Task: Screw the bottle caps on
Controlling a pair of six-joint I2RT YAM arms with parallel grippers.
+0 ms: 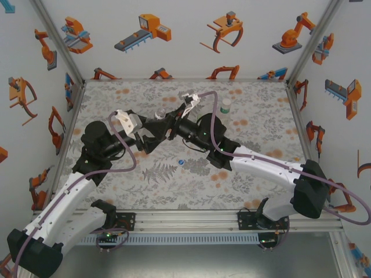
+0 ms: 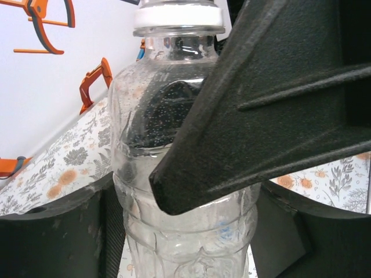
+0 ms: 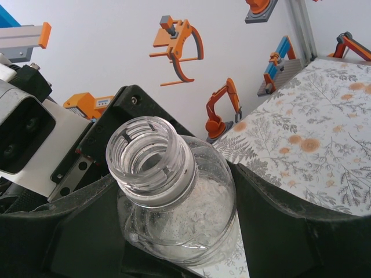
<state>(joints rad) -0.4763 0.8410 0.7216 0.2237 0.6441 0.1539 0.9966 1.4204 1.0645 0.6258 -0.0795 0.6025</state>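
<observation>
Both pairs of jaws grip one clear, open-mouthed plastic bottle (image 3: 174, 191): the right gripper (image 3: 179, 243) round its upper body, the left gripper (image 2: 185, 249) round its lower body, at the middle of the table (image 1: 145, 191), nearer the far edge; a green-and-white labelled bottle (image 1: 225, 105) stands near the far edge, right of centre; a tiny blue cap (image 1: 181, 163) lies alone centrally, with open patterned surface reaching to the near edge.

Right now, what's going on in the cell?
Both grippers are on one clear bottle. The right gripper is clamped around its shoulder; the neck is open, threads bare, no cap on. The left gripper has its fingers against the body lower down. A blue cap lies loose on the table toward the near edge, and a labelled bottle stands apart at the far right.
</observation>
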